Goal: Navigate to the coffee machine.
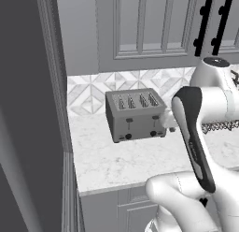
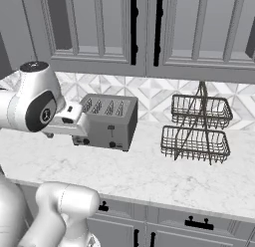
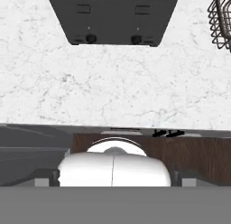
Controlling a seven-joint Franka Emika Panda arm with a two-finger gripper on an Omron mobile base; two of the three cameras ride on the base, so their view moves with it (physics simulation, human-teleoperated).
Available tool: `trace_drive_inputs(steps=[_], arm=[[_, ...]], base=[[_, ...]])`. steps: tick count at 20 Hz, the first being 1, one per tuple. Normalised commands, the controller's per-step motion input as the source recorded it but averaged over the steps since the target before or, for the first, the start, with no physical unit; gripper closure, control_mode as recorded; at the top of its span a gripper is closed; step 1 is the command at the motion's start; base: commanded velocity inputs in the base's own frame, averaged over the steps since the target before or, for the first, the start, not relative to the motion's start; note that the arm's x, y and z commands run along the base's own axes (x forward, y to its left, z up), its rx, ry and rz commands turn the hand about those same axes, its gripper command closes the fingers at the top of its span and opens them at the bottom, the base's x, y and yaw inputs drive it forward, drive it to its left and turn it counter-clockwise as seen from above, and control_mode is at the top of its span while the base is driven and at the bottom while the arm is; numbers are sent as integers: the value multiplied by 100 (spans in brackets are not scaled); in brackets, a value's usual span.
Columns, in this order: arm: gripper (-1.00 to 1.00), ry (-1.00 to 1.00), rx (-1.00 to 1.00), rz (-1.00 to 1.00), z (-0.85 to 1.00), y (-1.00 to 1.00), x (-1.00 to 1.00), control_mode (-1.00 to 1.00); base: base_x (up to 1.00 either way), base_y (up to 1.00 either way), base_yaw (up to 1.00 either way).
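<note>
Facing a marble counter point(image 2: 149, 176), the base is sitting in front of a low grey four-slot toaster point(image 1: 135, 115), not the machine the task is asking for. A tall dark panel point(image 1: 28, 109) is closing off the left end of the counter in the left base view, and a two-tier wire basket stand point(image 2: 196, 129) is standing to the right of the toaster, well apart from it, in the right base view. Grey wall cabinets with black handles point(image 2: 144, 29) are hanging over the far tiled wall.

I am judging that the coffee machine is lying somewhere beyond these frames; nothing tall, boxy and dark with a dial is appearing on this stretch of counter. Since the panel is blocking the left, the counter running on to the right is looking like the likelier way, though that is a guess.

Driving well here is meaning keeping the arm folded in over the base, clear of the counter edge, and moving parallel to the cabinets until the machine is coming into sight. The fingertips are not visible, so I cannot tell whether the gripper is parted or closed.
</note>
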Motion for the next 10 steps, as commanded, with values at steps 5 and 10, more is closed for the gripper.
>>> trace_drive_inputs(steps=[5,10], arm=[[-100,0,0,0,-5,-16,-13,100],[-100,0,0,0,0,0,0,100]], base=[[-50,-80,0],[-69,-100,-9]])
